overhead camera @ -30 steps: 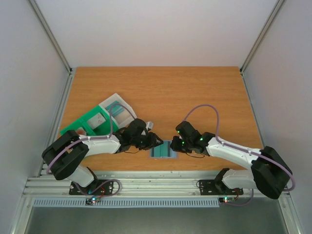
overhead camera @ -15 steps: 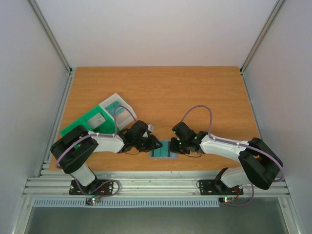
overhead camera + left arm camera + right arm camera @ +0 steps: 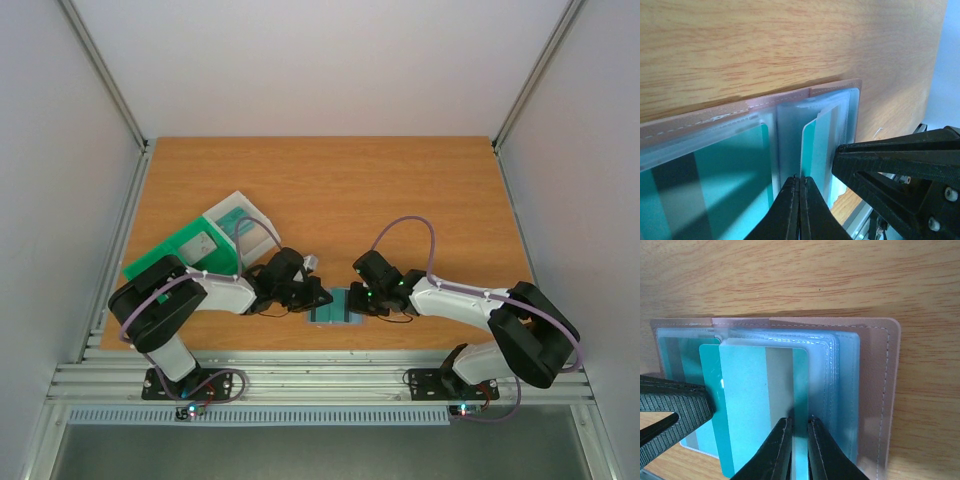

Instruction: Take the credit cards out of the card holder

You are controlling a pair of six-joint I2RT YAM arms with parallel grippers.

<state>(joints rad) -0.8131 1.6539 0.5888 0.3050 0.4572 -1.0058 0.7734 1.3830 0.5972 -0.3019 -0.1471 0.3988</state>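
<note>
Where the arms meet overhead, the opened pale-pink soft card holder (image 3: 333, 308) lies near the brown wooden table's (image 3: 400, 190) front edge, far from the others. Left wrist: left gripper (image 3: 799, 178) clenched, tips touching clear plastic sleeves (image 3: 789, 130). Right wrist: right gripper (image 3: 799, 421) rests on a teal striped credit card's (image 3: 747, 400) edge.

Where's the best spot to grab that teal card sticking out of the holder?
Probably the exposed end of the teal card, which juts past the clear sleeves of the card holder. It lies flat and thin, so pinch that end from the side where the left fingers are and slide it out.
</note>
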